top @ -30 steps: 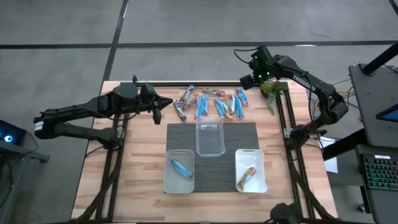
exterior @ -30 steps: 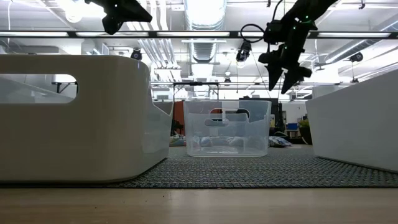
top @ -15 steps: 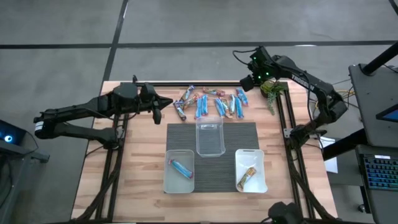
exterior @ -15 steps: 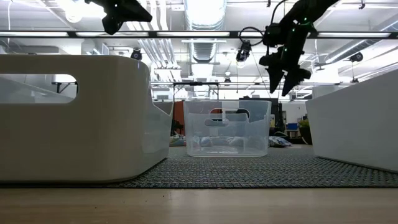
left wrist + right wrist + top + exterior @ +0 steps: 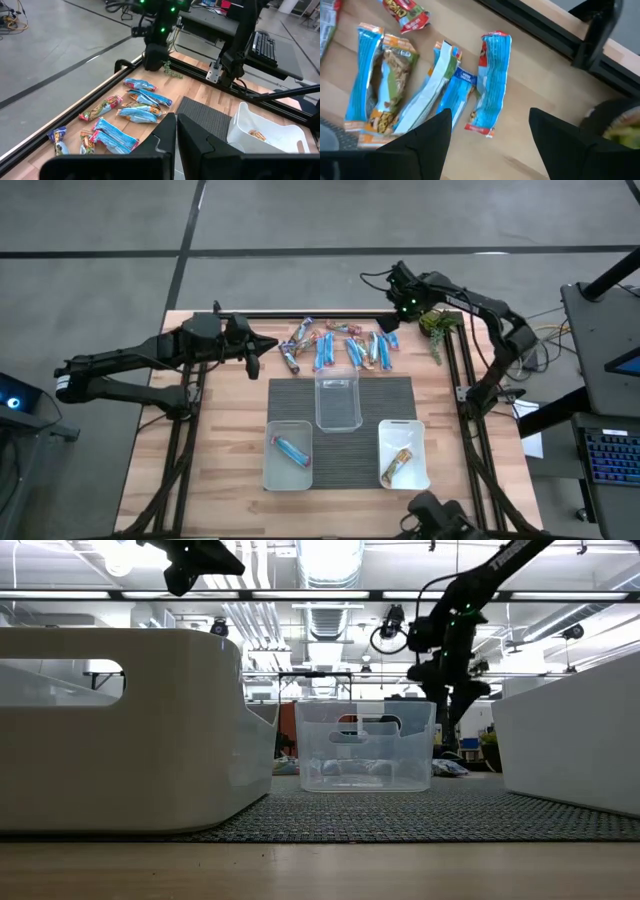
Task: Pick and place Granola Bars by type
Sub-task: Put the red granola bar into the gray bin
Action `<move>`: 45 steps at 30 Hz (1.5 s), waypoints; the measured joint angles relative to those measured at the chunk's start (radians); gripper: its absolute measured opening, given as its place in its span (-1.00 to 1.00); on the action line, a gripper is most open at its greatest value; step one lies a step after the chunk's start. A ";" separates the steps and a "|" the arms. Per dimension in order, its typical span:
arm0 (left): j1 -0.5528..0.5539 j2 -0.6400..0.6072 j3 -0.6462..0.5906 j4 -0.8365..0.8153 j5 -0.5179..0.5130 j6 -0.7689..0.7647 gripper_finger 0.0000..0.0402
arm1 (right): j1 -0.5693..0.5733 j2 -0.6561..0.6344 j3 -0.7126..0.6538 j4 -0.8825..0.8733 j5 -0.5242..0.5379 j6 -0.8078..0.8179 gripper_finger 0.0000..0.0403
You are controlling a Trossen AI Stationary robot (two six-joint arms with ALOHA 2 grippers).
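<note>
Granola Bars (image 5: 345, 345), shiny blue-wrapped: lower the right tool (image 5: 490, 132), fingers spread, squarely astride the end bar (image 5: 492, 80); the left tool (image 5: 176, 131), fingers together, waits.

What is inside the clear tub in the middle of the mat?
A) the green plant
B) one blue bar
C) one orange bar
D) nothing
D: in the high view the middle tub holds no bar, while the front left tub holds one blue bar and the front right tub holds one orange bar.
</note>
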 joint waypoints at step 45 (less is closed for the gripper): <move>0.000 0.000 0.000 0.000 -0.008 -0.011 -1.00 | 0.000 0.140 -0.042 0.192 0.036 0.114 0.18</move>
